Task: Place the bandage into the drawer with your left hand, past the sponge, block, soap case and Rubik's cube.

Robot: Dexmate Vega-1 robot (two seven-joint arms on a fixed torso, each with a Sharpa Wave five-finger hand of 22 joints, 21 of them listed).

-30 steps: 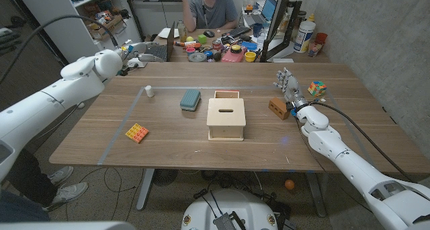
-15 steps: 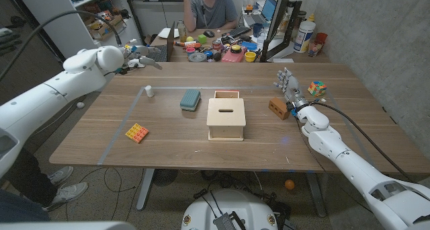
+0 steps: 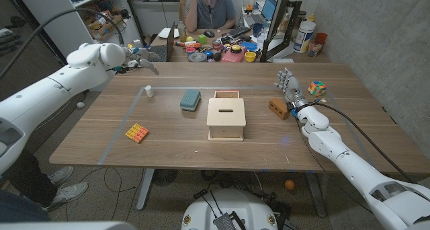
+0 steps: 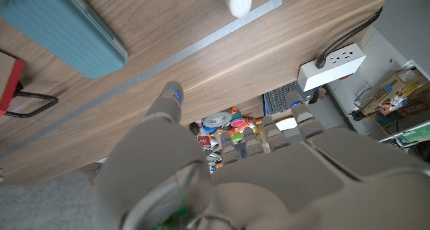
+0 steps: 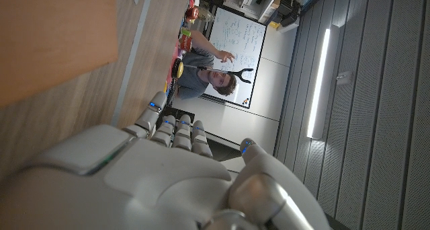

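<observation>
The bandage (image 3: 148, 91) is a small white roll standing on the counter (image 3: 168, 132). The left hand (image 3: 138, 57) hovers spread, holding nothing. The left wrist view shows a power strip (image 4: 332, 64).

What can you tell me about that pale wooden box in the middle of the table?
The wooden box is pale, unpainted-looking wood, squarish, with a flat lid that has a narrow slot cut in its top. Behind it a drawer with a reddish rim stands pulled out toward the far side; what it holds cannot be seen. The box sits upright on the table, right of the teal soap case and left of the brown block. Neither hand touches it.
</observation>
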